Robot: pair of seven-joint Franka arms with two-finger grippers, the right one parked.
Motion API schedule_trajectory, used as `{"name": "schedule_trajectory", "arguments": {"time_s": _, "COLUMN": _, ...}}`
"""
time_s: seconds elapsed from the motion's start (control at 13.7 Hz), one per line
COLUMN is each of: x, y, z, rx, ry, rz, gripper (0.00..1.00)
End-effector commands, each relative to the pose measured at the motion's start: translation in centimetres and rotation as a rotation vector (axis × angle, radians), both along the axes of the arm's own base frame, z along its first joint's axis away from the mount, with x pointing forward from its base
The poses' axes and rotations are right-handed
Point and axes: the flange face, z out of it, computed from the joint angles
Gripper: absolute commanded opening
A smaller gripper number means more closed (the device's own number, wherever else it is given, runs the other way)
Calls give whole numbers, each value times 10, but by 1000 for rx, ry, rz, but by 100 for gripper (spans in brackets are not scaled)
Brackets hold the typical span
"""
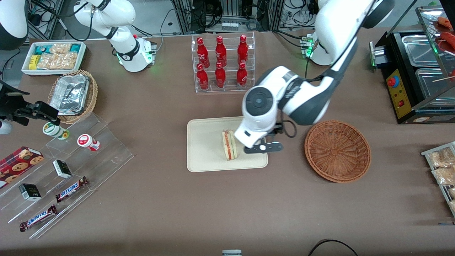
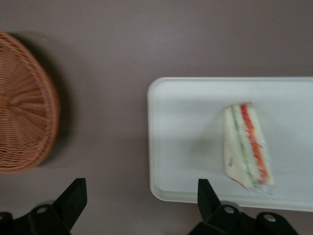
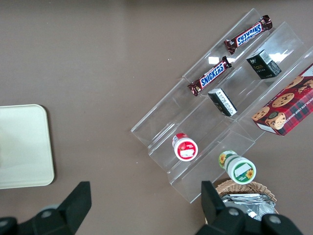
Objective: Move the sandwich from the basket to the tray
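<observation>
Already your sandwich [image 1: 229,144] rests on the tray [image 1: 204,156]; the gripper [image 1: 256,146] (wide open, empty) hovers beside it, toward the basket [image 1: 337,151].

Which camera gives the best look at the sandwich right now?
The left wrist view: the sandwich lies unobstructed on the tray, filling layers plain, the open gripper clear of it. The front view shows it smaller beside the arm; the right wrist view misses it.
</observation>
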Motion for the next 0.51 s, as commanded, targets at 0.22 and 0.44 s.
{"name": "schedule_trajectory", "arguments": {"time_s": 0.22, "x": 3, "y": 101, "z": 46, "rx": -41, "ry": 25, "rz": 40, "gripper": 100}}
{"name": "schedule_trajectory", "arguments": {"time_s": 0.44, "x": 6, "y": 137, "z": 65, "rx": -69, "ry": 37, "rz": 30, "gripper": 100}}
